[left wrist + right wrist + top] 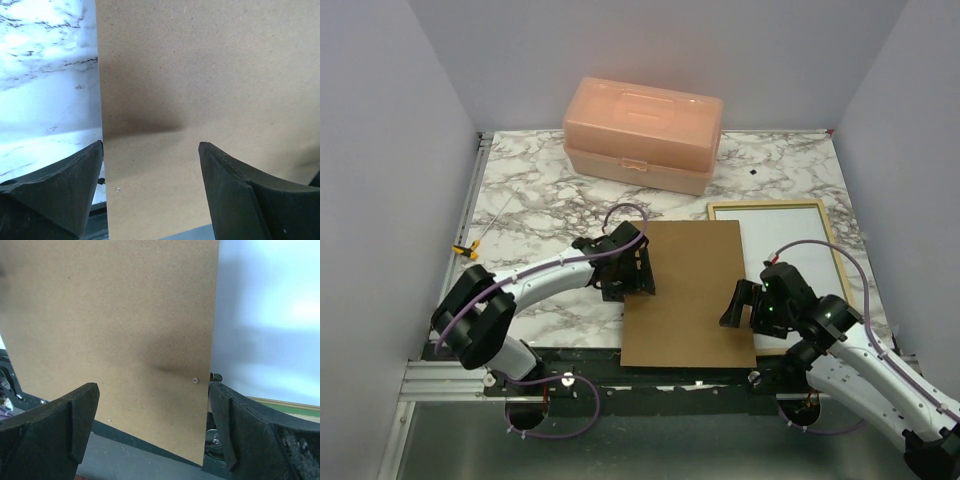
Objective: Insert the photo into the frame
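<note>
Marble tabletop (540, 190) w/ grey walls on three sides and a peach plastic box (642, 135) at the far edge. A brown backing board (695, 290) lies flat in the middle, long axis running near-to-far. Its near end overhangs the tabletop's front edge and its right side overlaps the frame's left rail.

The frame (765, 206) sits right of centre, pale wood side up, long axis also near-to-far and slightly skewed. Inside it is a white glossy sheet (780, 235). That could be the photo lying face down or just glazing; can't tell, since no printed side shows in any view.

Left tool (638, 272) is at the board's left edge, jaws apart and gripping nothing. In the wrist view one finger is over marble, the other over board. Right tool (740, 300) is at the board's right edge, jaws spread wide and also empty, straddling that edge.

Key relation: the frame lies immediately right of the right tool, so the right arm is much nearer to it. The board is between the two tools, so it probably has to be dealt w/ first.
</note>
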### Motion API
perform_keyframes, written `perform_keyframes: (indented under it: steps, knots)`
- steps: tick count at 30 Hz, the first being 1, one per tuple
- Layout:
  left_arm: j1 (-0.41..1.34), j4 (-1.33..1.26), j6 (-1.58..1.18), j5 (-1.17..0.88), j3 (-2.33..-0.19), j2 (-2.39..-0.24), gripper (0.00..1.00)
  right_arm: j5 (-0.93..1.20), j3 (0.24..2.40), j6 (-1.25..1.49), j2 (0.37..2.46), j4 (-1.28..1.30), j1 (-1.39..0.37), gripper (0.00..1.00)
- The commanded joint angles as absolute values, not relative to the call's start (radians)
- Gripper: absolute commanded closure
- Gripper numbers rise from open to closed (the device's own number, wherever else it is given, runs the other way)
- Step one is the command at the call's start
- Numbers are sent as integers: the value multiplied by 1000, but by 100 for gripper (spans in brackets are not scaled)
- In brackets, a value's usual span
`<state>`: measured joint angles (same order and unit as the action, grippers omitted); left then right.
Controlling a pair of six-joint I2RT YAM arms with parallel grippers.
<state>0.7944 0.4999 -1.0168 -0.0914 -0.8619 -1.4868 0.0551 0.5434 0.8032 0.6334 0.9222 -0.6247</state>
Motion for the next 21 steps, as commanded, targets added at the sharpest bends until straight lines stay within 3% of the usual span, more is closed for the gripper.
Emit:
perform_keyframes:
  steps: [1, 9, 21]
  knots:
    - [806, 679, -994, -10, -971, -1441, 19, 88, 476, 897, 604, 898, -633, 0]
    - [784, 863, -951, 102, -960, -1184, 13, 32, 443, 953, 552, 934, -633, 0]
    - [782, 694, -961, -111, -790, -877, 16, 50, 334, 997, 571, 772, -633, 0]
